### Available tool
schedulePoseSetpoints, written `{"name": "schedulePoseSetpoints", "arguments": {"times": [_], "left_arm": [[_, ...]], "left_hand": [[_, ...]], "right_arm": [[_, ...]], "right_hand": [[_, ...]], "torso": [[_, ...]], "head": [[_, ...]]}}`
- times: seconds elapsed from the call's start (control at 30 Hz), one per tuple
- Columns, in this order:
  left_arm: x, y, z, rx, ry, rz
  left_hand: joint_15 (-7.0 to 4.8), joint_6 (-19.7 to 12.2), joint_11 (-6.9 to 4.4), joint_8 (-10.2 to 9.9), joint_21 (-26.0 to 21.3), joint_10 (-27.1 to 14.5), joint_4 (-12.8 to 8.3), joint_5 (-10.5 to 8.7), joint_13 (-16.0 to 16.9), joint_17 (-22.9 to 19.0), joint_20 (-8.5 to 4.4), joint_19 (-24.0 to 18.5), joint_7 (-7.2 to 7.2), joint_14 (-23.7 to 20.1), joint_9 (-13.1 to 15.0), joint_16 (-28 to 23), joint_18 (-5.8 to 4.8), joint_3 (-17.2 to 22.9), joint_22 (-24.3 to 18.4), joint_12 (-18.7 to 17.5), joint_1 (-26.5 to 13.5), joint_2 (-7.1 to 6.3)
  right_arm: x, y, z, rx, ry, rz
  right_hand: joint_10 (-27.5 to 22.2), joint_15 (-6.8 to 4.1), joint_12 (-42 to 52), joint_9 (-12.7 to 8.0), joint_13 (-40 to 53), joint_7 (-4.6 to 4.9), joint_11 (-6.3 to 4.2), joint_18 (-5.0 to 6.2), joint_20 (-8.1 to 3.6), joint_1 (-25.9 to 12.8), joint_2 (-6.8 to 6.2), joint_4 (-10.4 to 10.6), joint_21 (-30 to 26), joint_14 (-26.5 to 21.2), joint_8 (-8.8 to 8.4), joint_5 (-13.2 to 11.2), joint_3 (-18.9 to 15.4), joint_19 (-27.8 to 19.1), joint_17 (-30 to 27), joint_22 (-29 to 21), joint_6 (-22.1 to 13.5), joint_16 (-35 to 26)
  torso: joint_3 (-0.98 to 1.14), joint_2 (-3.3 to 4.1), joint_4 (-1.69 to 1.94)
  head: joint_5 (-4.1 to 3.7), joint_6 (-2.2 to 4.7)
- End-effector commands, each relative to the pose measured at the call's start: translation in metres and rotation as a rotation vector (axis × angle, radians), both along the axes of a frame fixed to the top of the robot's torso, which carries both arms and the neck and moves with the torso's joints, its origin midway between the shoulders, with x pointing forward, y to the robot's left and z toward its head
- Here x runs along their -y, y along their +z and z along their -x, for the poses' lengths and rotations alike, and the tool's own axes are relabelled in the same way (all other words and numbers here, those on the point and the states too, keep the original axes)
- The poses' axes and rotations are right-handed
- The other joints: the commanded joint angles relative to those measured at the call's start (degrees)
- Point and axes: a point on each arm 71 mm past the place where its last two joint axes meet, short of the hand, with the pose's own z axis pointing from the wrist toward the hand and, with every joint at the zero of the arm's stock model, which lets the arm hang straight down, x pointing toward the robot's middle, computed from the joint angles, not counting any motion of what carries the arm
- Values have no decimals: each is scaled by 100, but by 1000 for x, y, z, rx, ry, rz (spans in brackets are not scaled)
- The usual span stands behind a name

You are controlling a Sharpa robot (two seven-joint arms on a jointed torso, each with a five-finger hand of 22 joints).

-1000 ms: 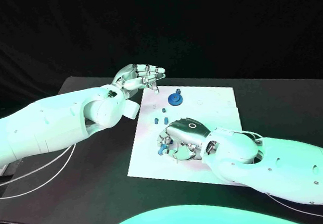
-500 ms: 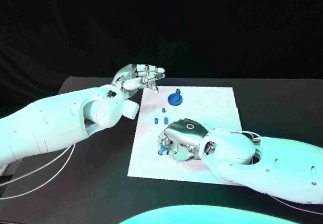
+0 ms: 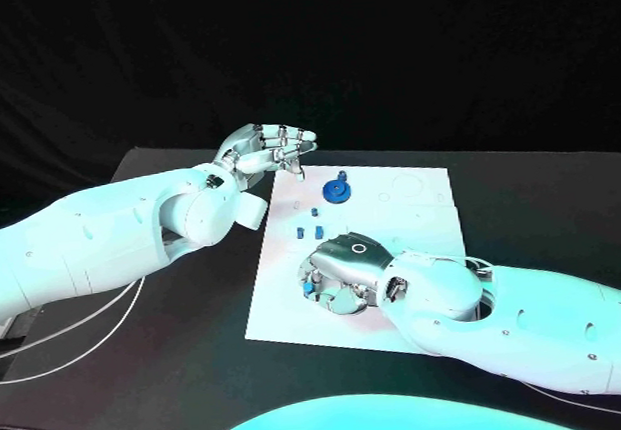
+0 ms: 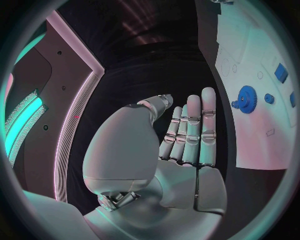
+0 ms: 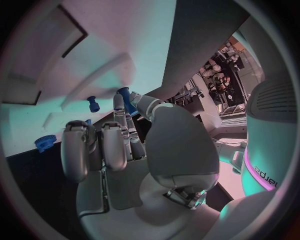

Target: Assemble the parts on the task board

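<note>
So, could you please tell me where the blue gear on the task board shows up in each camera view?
Head view: the blue gear stands near the far left corner of the task board.
Left wrist view: the gear is beyond the fingertips, on the board.
Right wrist view: a blue toothed piece at the board's edge, probably the same gear.
Shared landmark: the white task board.

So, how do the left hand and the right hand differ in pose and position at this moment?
The left hand is raised beside the far left corner of the task board; the right hand is raised too, over the board's near part. The left hand holds nothing, with its fingers side by side; the right hand's fingers touch a small blue part. Both are silver hands on white arms.
</note>
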Motion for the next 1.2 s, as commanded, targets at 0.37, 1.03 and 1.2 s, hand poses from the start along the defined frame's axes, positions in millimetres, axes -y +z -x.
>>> {"name": "schedulePoseSetpoints", "arguments": {"times": [0.37, 1.03, 1.2], "left_arm": [[1, 1, 0, -1, -18, 10], [-2, 0, 1, -5, -14, 6], [-4, 0, 2, -4, -11, 5]], "left_hand": [[4, -47, 19, 20, -33, -40, -25, 26, 6, -5, 4, -45, 123, -27, 6, -4, 83, -7, -7, 24, -53, 2], [5, -57, 20, 28, -36, -55, -27, 26, 7, -8, 6, -49, 124, -34, 8, -1, 83, -12, -8, 41, -61, 2], [6, -59, 20, 31, -37, -60, -29, 26, 7, -10, 7, -50, 123, -36, 8, 0, 83, -13, -9, 46, -62, 3]], "right_arm": [[2, 2, 1, 29, -12, -31], [81, 46, -10, -46, -222, -282], [139, 51, -28, -250, -416, -283]], "right_hand": [[-101, 6, -96, -93, 34, -32, -51, -43, 21, -185, -182, 94, -55, 187, -284, 31, -89, 225, 3, 1157, -462, 43], [383, -25, 446, 27, 410, 13, -85, -88, -12, -124, -107, 236, 149, 180, -114, 215, -430, 320, -59, 1247, -127, 23], [890, -166, 1325, 157, 1190, -169, -266, -151, -126, -357, -131, 398, 464, 220, 91, 368, -729, 435, 7, 1354, 68, 90]], "torso": [[-1, -4, -5], [-15, -30, -30], [-37, -64, -88]], "head": [[8, -7], [-255, 129], [-460, 167]]}}
